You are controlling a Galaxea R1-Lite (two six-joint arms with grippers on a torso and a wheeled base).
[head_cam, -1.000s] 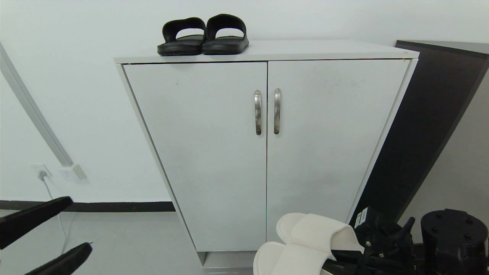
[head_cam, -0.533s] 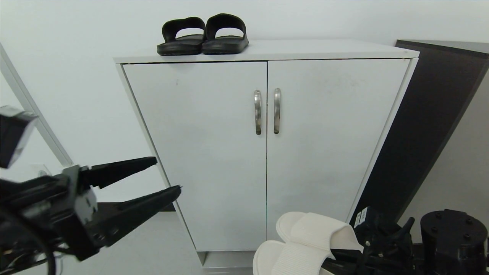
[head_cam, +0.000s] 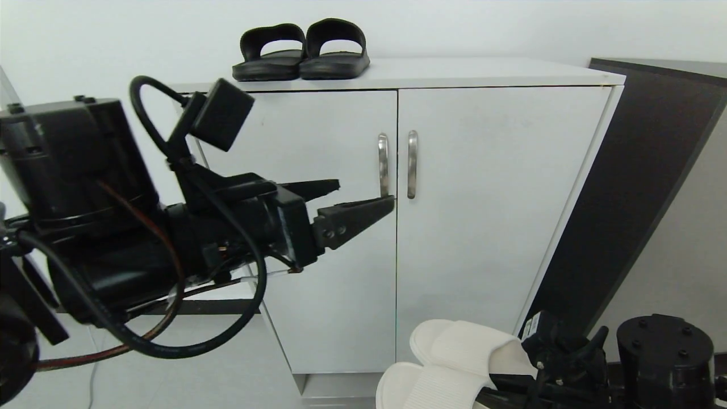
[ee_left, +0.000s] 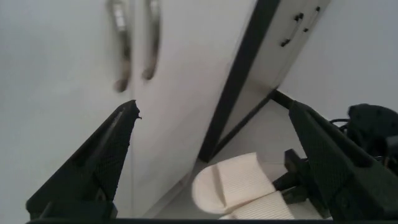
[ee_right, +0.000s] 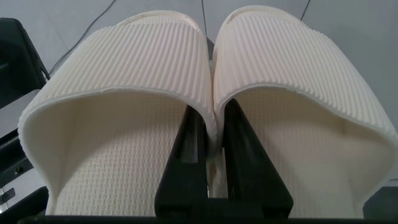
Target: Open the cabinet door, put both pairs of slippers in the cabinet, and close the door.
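The white cabinet (head_cam: 318,272) has both doors shut, with two metal handles (head_cam: 384,166) side by side at the middle. A pair of black slippers (head_cam: 301,52) sits on its top. My left gripper (head_cam: 363,193) is open in front of the left door, its fingertips level with the lower end of the left handle (ee_left: 118,46) and just short of it. My right gripper (ee_right: 214,124), low at the front right, is shut on the pair of white slippers (ee_right: 205,74), pinching their inner strap edges together. The white slippers (head_cam: 454,363) hang before the right door's base.
A dark panel (head_cam: 642,187) leans beside the cabinet on the right. To the left are a white wall (head_cam: 85,51) and the grey floor (head_cam: 227,380) below it. The cabinet top (head_cam: 483,71) is bare to the right of the black slippers.
My left arm has risen from the lower left and swung right, bringing its open gripper up to the left door handle. The right gripper still holds the white slippers in place.
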